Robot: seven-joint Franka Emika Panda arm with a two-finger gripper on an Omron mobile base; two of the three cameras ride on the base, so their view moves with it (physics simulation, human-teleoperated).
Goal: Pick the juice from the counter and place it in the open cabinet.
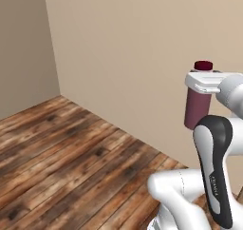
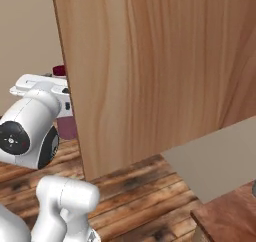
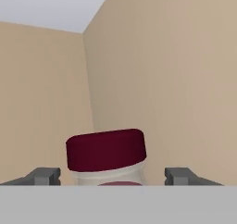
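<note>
maroon-capped juice point(image 1: 198, 108) hangs upright in the closed gripper point(image 1: 203, 84), and could strike the cabinet point(image 2: 150, 71) side panel close beside it.

The small cylindrical bottle of dark maroon juice point(image 1: 196, 111) is seen at the right edge of the left base view, held off the ground, above the dark plank wooden floor point(image 1: 71, 162) and in front of the plain beige wall point(image 1: 133, 48). In the right base view, the bottle point(image 2: 67, 128) is found at mid-left, partly hidden behind the left edge of the tall light-brown wooden cabinet panel point(image 2: 165, 71); a corner of the reddish-brown wood-grain counter point(image 2: 225, 221) is placed at lower right. In the hand view, the bottle point(image 3: 105, 149) is set at bottom centre, between the tips of the dark two-finger gripper point(image 3: 112, 177).
</note>
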